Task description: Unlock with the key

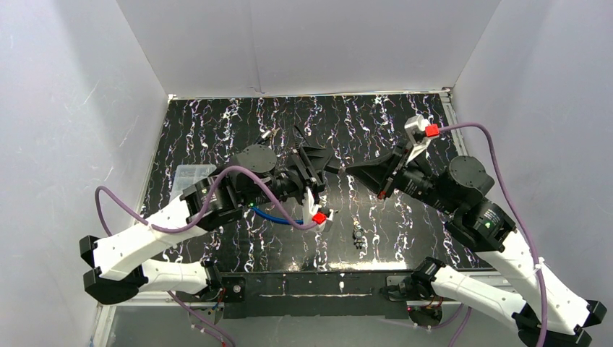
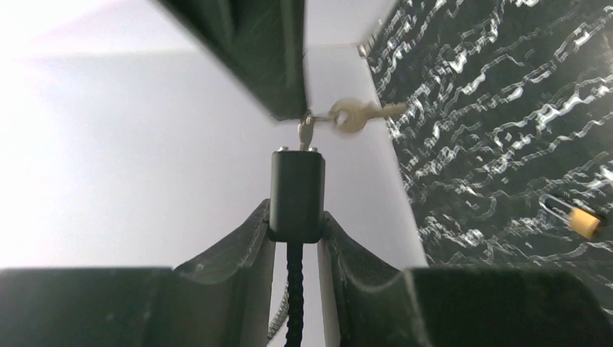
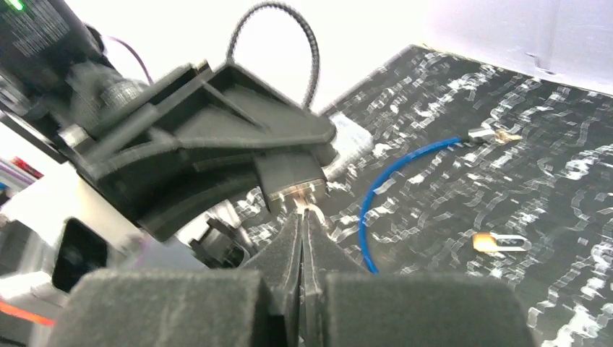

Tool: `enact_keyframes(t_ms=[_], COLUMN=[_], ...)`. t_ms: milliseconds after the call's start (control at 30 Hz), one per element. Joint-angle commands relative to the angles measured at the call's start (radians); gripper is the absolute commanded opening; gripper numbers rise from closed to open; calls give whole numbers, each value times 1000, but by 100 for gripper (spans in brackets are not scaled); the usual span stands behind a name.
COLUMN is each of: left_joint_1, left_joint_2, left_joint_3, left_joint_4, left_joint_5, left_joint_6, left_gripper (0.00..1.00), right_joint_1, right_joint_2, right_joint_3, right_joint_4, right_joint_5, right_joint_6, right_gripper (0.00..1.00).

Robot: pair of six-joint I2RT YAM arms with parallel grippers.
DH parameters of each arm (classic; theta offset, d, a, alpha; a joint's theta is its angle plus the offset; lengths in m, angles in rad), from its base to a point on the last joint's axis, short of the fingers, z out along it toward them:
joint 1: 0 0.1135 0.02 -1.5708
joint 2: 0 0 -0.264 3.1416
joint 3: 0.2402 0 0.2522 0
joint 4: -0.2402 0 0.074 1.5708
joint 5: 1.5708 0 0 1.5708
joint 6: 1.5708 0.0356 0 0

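White walls ring the black marbled bench [image 1: 217, 130]. Above its middle, the key [image 2: 306, 134] meets the top of the black lock [image 2: 296, 195], pinched in the right tool [image 3: 303, 235], which is clenched on it from the right. The left tool [image 2: 296, 235] grasps the lock body from the left. A spare key [image 2: 358, 116] dangles beside it. A blue cable [image 3: 390, 181] lies on the bench.

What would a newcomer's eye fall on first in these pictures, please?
Both arms meet above the middle of the dark marbled table: the left tool clamps a black lock body, and the right tool, shut, pinches a key at the lock's end. A second key dangles beside it, and a blue cable curves across the table nearby.
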Motion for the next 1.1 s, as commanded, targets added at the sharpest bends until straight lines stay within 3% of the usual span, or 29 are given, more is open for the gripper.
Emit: enact_keyframes(t_ms=[0, 167, 333, 500, 600, 733, 1067], left_joint_1=[-48, -48, -48, -48, -48, -48, -48], left_joint_2=[-9, -7, -9, -10, 16, 40, 55], left_joint_3=[-63, -68, -51, -3, 71, 145, 207], left_joint_4=[305, 329, 279, 152, 53, -53, -170], left_joint_5=[210, 203, 160, 115, 82, 79, 100], left_joint_6=[142, 144, 96, -33, -150, -251, -332], left_gripper=[0, 2, 2, 2, 0, 0, 0], right_joint_1=[-40, -69, -70, -71, -71, -71, -71], right_joint_2=[29, 26, 20, -36, -45, -47, -96], right_joint_3=[-24, -35, 25, 123, 165, 187, 173], right_joint_4=[126, 145, 32, -75, -123, -158, -165], right_joint_5=[-92, -140, -111, -38, -37, -68, -197], right_joint_6=[151, 167, 34, -180, -262, -297, -388], right_gripper=[1, 1, 3, 31, 38, 40, 40])
